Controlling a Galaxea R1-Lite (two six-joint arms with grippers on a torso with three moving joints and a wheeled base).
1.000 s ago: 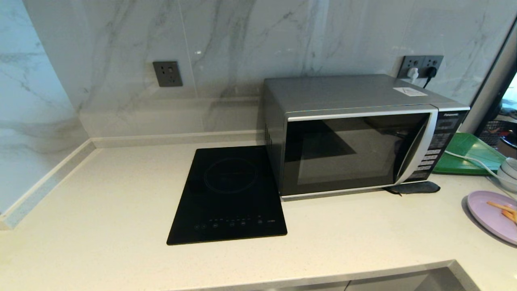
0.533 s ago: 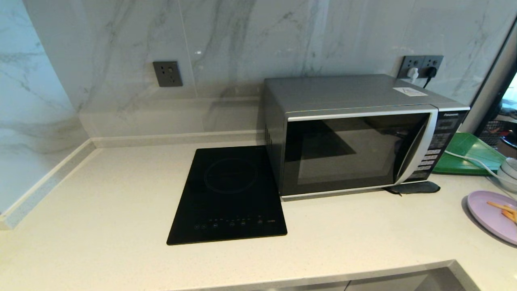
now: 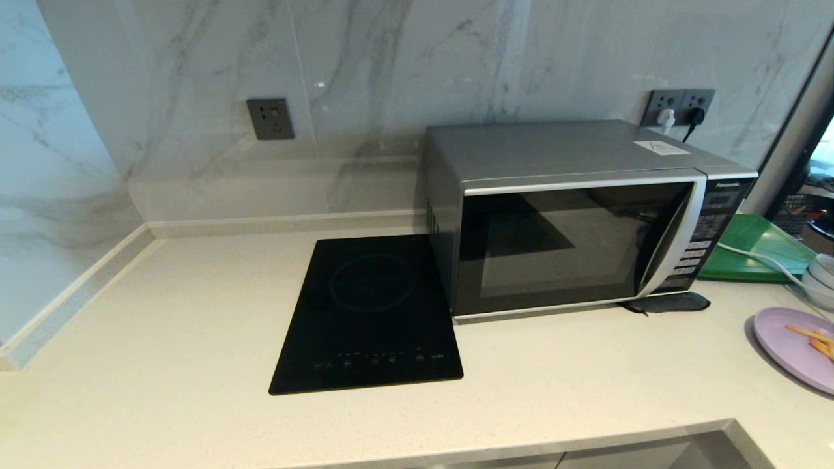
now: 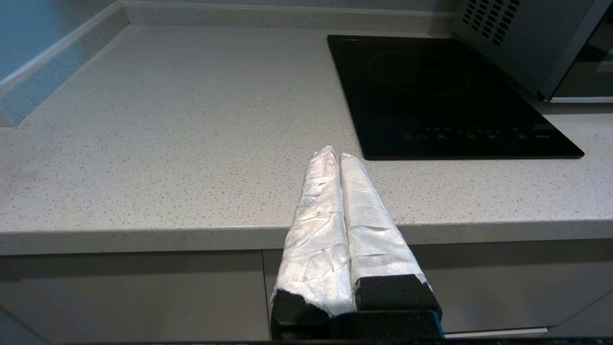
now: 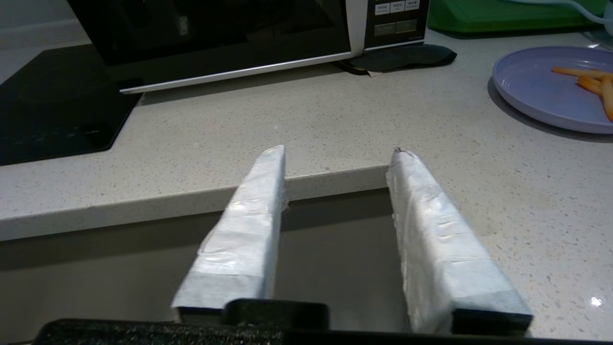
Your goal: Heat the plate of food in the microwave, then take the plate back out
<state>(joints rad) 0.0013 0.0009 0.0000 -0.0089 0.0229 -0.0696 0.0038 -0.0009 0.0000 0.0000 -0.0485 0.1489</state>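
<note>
The silver microwave [image 3: 573, 215] stands on the counter with its dark glass door closed. The pale lilac plate of food [image 3: 791, 345] lies at the counter's right edge, a few orange sticks on it, and it also shows in the right wrist view, plate of food [image 5: 550, 86]. Neither arm shows in the head view. My left gripper [image 4: 335, 155] is shut and empty, just off the counter's front edge near the hob. My right gripper [image 5: 340, 151] is open and empty at the front edge, before the microwave [image 5: 215, 28], with the plate off to one side.
A flat black induction hob [image 3: 371, 312] lies left of the microwave. A green tray [image 3: 756, 251], a white cable [image 3: 756, 257] and stacked pale bowls [image 3: 822, 273] sit at the right. A dark pad [image 3: 664, 303] lies under the microwave's front corner. Wall sockets [image 3: 681, 104] are behind.
</note>
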